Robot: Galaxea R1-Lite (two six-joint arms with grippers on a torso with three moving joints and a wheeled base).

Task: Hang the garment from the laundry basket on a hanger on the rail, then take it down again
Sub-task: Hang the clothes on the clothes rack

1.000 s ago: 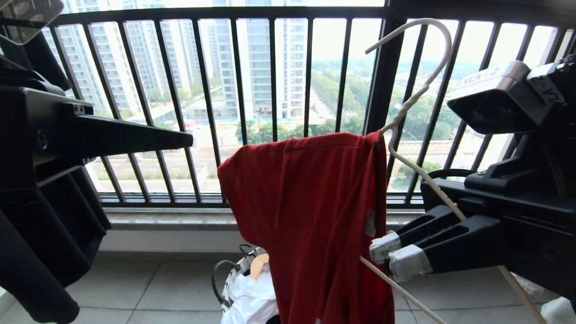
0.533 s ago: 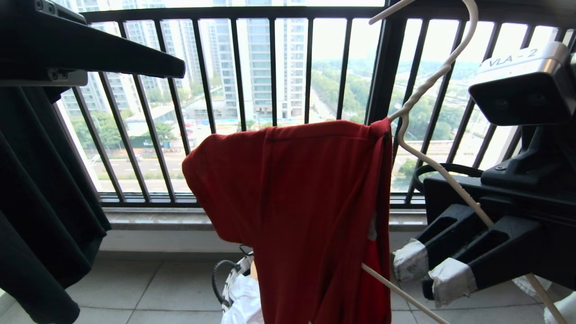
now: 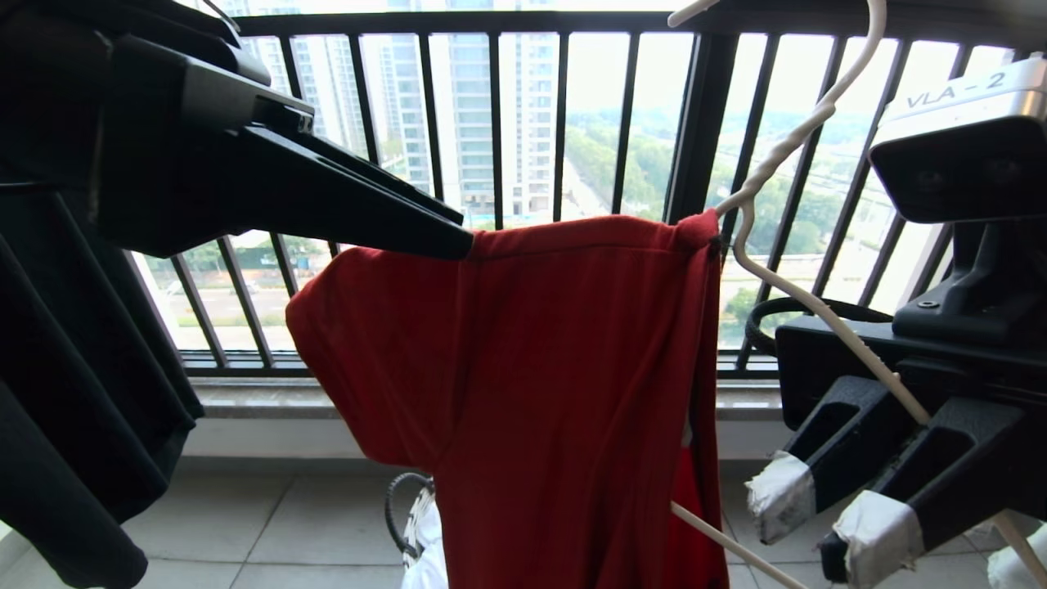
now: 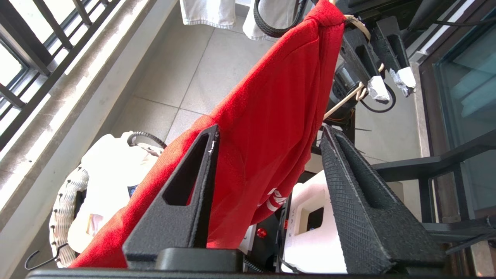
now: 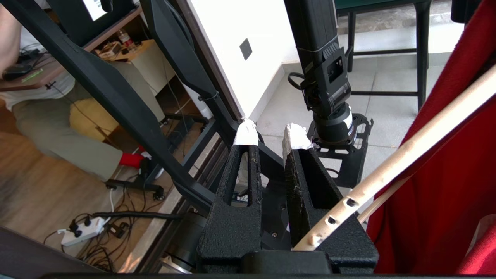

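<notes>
While the red T-shirt (image 3: 564,393) hangs draped over the off-white wire hanger (image 3: 806,298), the hanger itself is carried by the right hand (image 3: 826,511) at the right of the head view, its taped fingertips (image 3: 783,491) pointing down and toward the shirt. The hanger's sloping arm runs across the base of the right hand's fingers; in the right wrist view the notched end of that arm (image 5: 341,211) lies against the outer side of one finger, and the two fingers stand close together with only a narrow gap, so whether the wire is actually pinched between them cannot be told. The hanger's hook rises toward the top edge of the head view, in front of the black barred window railing (image 3: 507,114). The shirt's upper edge runs roughly level from the hanger's neck toward the left hand (image 4: 267,139), which reaches in from the upper left. The left hand's fingers (image 4: 186,186) stand wide apart, straddling the shirt's top fold: one finger lies against the cloth, the other is clear of it, so the hand does not grip the shirt. Below the shirt on the tiled floor (image 3: 270,523) stands the laundry basket (image 4: 66,209) with its woven rim and black corded handle, holding a white garment (image 4: 112,166). A black garment (image 3: 74,393) hangs at the far left of the head view.
</notes>
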